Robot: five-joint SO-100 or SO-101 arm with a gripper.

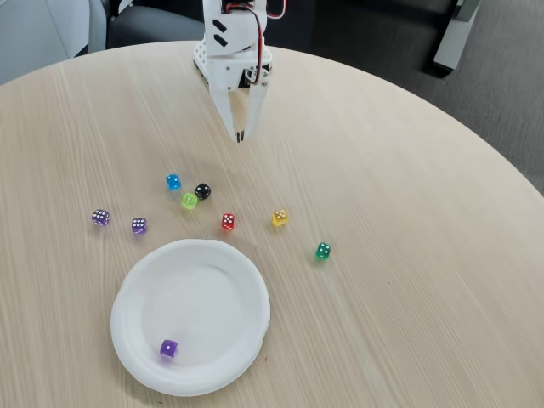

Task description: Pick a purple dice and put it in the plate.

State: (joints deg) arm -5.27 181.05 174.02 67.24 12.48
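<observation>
at the top centre of the frame, the gripper (240, 134) hangs point-down above the table (408, 255), its two white fingers drawn together to a narrow tip with nothing between them; the jaws look clenched and empty. above the tip sits the white arm body with a red wire looping over it, close to the table's far edge.

below the tip, in the middle of the frame, a loose scatter of dice lies on the pale wood. nearest are a blue die (172, 181) and a black die (202, 191), with a lime green die (189, 201) touching or just beside the black one. further down and to the right come a red die (228, 221), a yellow die (280, 218) and, lower right of those, a green die (323, 250).

at the left of the frame two purple dice rest on the bare table: one (100, 218) furthest left, the other (138, 225) just to its right, the two near each other but apart.

in the lower left of the frame lies the plate (246, 293), round and white with a slightly wavy rim. a third purple die (169, 348) sits inside it, towards the lower left part of the plate's floor, well apart from the gripper.
</observation>
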